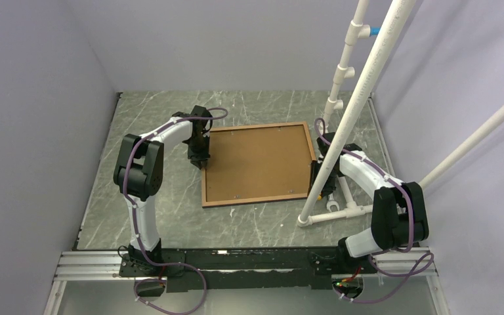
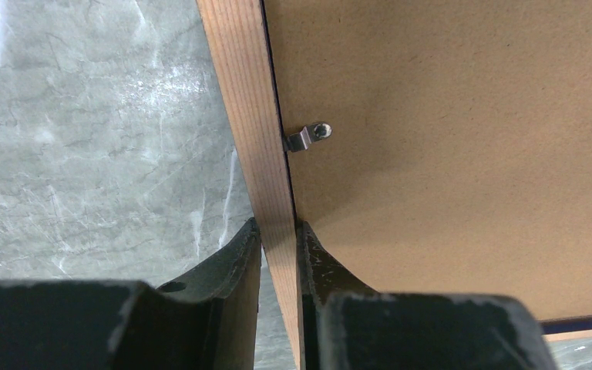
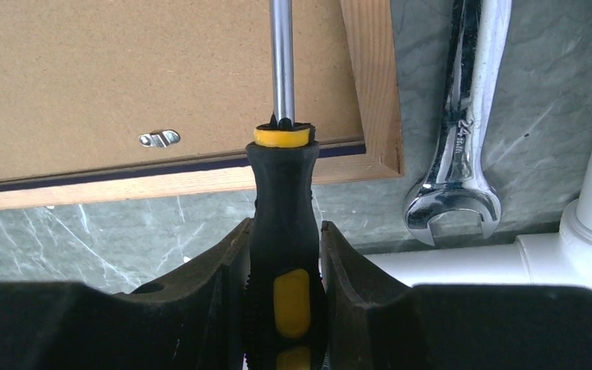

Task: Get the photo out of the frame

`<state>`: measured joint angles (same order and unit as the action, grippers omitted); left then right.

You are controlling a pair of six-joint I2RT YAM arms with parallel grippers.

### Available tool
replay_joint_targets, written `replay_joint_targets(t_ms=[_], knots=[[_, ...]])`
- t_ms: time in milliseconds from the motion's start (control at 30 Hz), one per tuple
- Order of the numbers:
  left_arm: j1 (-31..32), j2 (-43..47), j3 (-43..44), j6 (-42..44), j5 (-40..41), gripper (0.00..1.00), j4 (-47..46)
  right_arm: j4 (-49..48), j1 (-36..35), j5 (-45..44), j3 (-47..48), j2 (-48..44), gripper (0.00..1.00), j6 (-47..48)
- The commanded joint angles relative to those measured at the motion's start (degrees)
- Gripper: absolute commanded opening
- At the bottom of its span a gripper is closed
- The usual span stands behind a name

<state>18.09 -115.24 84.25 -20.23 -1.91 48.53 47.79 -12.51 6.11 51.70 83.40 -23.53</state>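
Two arms work the frame (image 1: 256, 199), face-down on the desk (image 1: 170, 220), the photo (image 1: 259, 161) brown back up inside. Right jaws clamp a screwdriver (image 3: 281, 193) over its right edge; left jaws pinch the left rail. Next, seemingly: turning aside the metal clips (image 2: 308, 136).

I can read just one marking: a stamped "24" on the wrench (image 3: 462, 116) shank, ahead and right of the right gripper (image 3: 284, 231) and its jaws.

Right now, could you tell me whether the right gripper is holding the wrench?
No, the right gripper grips a black-and-yellow screwdriver, while the wrench lies on the table.
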Motion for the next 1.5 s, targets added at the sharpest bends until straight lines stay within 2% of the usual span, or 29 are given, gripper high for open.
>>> replay_joint_targets(t_ms=[0, 533, 633, 833, 900, 1000, 1067, 1300, 1467], knots=[[-0.1, -1.1, 1.2, 2.3, 1.2, 0.0, -1.0, -3.6, -1.1, 2.5, 1.2, 0.1, 0.0, 1.5], [-0.1, -0.9, 0.9, 2.5, 0.9, 0.0, -1.5, -4.9, -3.2, 4.4, 2.1, 0.2, 0.0, 2.2], [-0.1, -0.9, 0.9, 2.5, 1.0, 0.0, -1.5, -5.6, -3.3, 1.0, 3.0, -1.9, 0.0, 0.3], [-1.3, -0.8, 1.5, 2.7, -1.0, 0.0, -1.3, -8.8, -1.7, -10.3, 5.3, -12.6, 0.0, -5.3], [-2.4, -0.5, 1.4, 2.8, -3.0, 0.06, -1.7, -8.7, 0.1, -13.9, 5.3, -14.4, 0.0, -5.9], [-4.3, 0.8, -0.1, 3.5, -6.8, 0.27, -4.3, -10.7, 2.0, -14.2, 3.1, -17.8, 0.0, -4.9], [-5.5, 1.9, -1.0, 3.8, -7.3, 0.36, -5.3, -13.5, 2.0, -13.5, 0.6, -20.6, 0.0, -3.2], [-6.6, 7.6, -4.6, 5.9, -4.4, 0.52, -7.6, -21.5, 2.1, -8.2, -6.3, -25.1, 0.0, -0.1], [-6.7, 16.3, -8.3, 6.0, -2.2, 0.62, -10.4, -26.6, 2.0, -6.4, -8.8, -25.1, 0.0, -0.3]])
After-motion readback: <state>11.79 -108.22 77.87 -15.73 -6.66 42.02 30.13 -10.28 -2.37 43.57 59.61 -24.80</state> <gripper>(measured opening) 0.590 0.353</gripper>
